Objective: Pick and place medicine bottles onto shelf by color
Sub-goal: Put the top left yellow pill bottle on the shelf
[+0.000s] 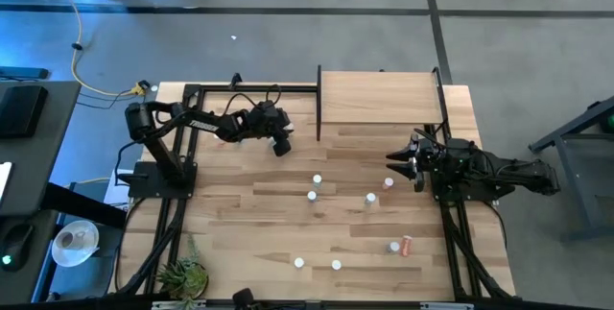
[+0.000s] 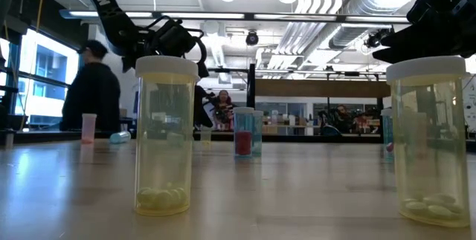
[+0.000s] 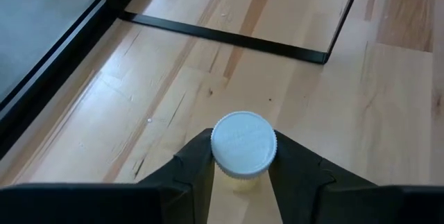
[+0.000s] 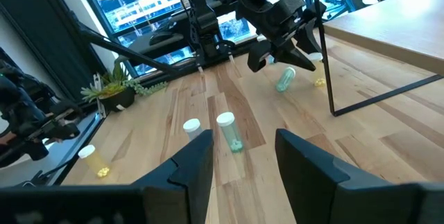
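Ribbed white plastic caps a small yellow cylindrical bottle (image 3: pixel 242 156) clamped in the left end effector (image 3: pixel 241 172) above the striped wooden counter (image 1: pixel 259 233), near the plywood shelf (image 1: pixel 376 99). Right end effector (image 4: pixel 243 156) waits, fingers apart, empty.

likely a robotics lab: exposed ceiling ducts (image 2: pixel 349 2), big windows (image 2: pixel 41 73), concrete floor (image 1: pixel 288 41).

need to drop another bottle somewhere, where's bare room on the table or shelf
The shelf top shows bare in the high view. The tabletop is open between the left arm's base and the central bottles, which crowd the middle toward the right gripper. The left gripper grips a yellow bottle.
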Tool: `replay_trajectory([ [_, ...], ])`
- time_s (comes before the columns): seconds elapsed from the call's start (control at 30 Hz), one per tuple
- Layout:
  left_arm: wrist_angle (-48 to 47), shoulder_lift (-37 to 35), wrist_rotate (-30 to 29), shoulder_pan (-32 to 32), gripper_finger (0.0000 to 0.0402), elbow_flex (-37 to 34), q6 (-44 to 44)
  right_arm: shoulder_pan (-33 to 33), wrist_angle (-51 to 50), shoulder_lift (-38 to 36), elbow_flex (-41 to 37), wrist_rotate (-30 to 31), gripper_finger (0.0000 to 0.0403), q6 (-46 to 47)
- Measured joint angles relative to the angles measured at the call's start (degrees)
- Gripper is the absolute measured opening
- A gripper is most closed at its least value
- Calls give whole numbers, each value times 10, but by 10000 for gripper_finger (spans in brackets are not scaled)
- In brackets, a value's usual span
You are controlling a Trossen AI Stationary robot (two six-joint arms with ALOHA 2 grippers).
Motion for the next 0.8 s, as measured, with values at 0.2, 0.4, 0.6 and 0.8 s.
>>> replay_trajectory([
  [0.2,0,-40,-1,1,112,0,0,0,0,0,0,0,147,0],
  [0.4,0,-120,-24,15,112,0,0,0,0,0,0,0,147,0],
  [0.6,-22,-202,-26,41,113,30,0,0,0,0,0,0,147,0],
  [0.8,-65,-229,-24,51,113,116,19,0,0,0,0,0,147,0],
])
